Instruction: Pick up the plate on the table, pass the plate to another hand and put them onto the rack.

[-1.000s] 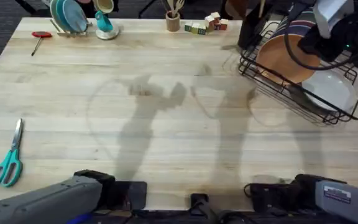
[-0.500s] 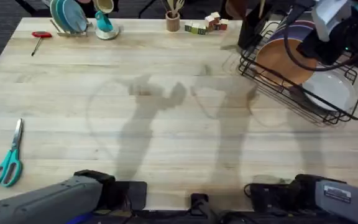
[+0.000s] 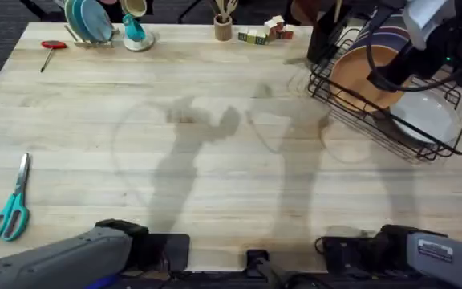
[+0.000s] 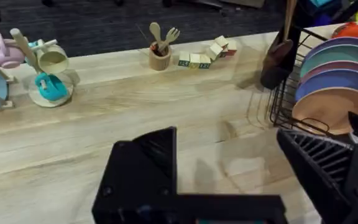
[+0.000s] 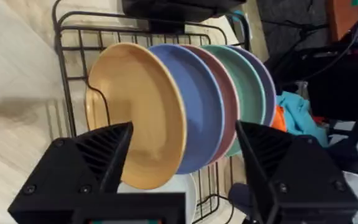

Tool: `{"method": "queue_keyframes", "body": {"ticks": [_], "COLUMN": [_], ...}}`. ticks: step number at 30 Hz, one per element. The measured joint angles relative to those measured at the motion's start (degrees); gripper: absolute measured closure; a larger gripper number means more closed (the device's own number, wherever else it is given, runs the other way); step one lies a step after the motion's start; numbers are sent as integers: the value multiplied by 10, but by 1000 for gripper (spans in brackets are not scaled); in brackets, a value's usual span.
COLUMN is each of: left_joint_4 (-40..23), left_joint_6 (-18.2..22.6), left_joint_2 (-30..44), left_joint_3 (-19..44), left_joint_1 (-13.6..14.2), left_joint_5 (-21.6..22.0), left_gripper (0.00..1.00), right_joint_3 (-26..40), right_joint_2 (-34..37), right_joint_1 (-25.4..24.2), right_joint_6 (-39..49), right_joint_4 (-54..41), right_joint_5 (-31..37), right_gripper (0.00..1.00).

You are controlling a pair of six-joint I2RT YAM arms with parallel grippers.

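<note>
Right gripper (image 5: 182, 171) jaws released, hanging just off the plate (image 5: 138, 112). Plate stands upright in the rack (image 3: 359, 100), frontmost of a row of colored plates (image 5: 229, 93).

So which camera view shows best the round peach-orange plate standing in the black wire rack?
The right wrist view: the round peach-orange plate stands on edge in front of the coloured plates, its face plain. The left wrist view shows part of it at the frame's side. The overhead view shows it partly behind the right arm.
</note>
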State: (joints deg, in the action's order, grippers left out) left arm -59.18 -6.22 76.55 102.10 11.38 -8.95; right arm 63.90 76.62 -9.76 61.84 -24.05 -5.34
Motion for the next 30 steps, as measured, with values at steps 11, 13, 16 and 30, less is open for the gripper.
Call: {"method": "queue_keyframes", "body": {"ticks": [11, 13, 16, 30], "left_joint_4": [0, 0, 0, -6], "left_joint_6": [0, 0, 0, 0], "left_joint_2": [0, 0, 0, 0], "left_joint_3": [0, 0, 0, 0], "left_joint_1": [0, 0, 0, 0], "left_joint_5": [0, 0, 0, 32], "left_gripper": [8, 7, 7, 7], "right_joint_3": [0, 0, 0, 0], "right_joint_2": [-79, -95, -119, -243], "right_joint_1": [0, 0, 3, 102], "right_joint_6": [-49, -91, -160, -410], "right_joint_4": [-1, -5, -15, -108], "right_joint_5": [0, -1, -6, -31], "right_gripper": [6, 6, 6, 6]}}
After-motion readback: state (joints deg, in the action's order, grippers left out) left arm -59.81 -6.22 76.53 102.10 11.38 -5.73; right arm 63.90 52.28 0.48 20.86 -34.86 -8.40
